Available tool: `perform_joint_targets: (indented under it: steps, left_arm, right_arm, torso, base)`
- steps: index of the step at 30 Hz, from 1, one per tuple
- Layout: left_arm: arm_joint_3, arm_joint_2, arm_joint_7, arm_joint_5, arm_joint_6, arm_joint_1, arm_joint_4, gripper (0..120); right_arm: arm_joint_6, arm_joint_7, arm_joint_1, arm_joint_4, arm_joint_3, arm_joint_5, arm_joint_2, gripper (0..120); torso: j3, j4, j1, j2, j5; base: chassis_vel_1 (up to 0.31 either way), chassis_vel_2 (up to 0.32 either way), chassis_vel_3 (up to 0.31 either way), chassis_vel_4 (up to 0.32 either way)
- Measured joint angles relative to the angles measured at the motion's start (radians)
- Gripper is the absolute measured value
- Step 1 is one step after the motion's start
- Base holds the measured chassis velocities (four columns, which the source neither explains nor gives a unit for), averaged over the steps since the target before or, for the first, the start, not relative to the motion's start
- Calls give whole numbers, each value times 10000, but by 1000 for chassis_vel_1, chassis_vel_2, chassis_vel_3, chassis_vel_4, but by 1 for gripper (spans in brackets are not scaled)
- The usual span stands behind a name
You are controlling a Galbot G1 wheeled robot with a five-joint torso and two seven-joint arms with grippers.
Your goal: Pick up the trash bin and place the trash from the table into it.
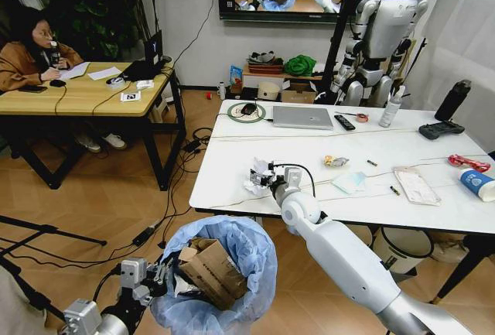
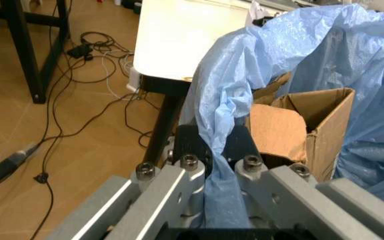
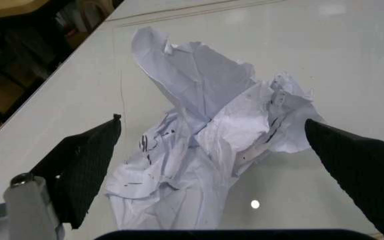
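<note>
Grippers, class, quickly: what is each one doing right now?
Left gripper: shut on the bin bag's rim.
Right gripper: open around the crumpled paper on the table.

The table (image 1: 232, 172) has a white marble-look top on black legs. The crumpled white paper (image 3: 205, 145) lies on it between the spread fingers of the right gripper (image 1: 267, 179), near the front left corner. Beyond that gripper lie a snack wrapper (image 1: 336, 161), a face mask (image 1: 349, 182), a clear plastic bag (image 1: 415, 186) and a blue-white paper cup (image 1: 477, 183). Farther back sit a closed laptop (image 1: 302, 117), a remote (image 1: 344, 122) and a dark bottle (image 1: 452, 100).
</note>
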Motion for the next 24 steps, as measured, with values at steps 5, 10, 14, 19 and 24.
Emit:
perform_joint_targets:
  steps: [5,10,14,19,24]
  left_arm:
    - [3,4,1,-19,-5,-9,2,0]
    - [8,10,4,-35,-8,-19,2,0]
    - [15,1,7,-41,-9,-35,3,0]
    - [17,-7,11,-41,-10,-30,1,0]
    - [17,-19,14,-41,-12,-26,1,0]
  right_arm:
    - [-20,-8,-34,-139,53,-124,-5,100]
    - [-52,-14,-37,-234,95,-131,29,100]
    - [-52,-52,-19,-380,70,-131,99,100]
    - [-29,-196,24,-559,53,-150,162,100]
    - [78,-403,125,-770,41,-161,227,100]
  torso:
    - [0,0,0,0,-1]
    - [0,-1,0,0,0]
    - [0,0,0,0,-1]
    - [0,0,1,0,-1]
    - [0,0,1,0,-1]
  base:
    - [0,0,0,0]
    - [0,0,0,0]
    - [0,0,0,0]
    - [0,0,0,0]
    - [0,0,0,0]
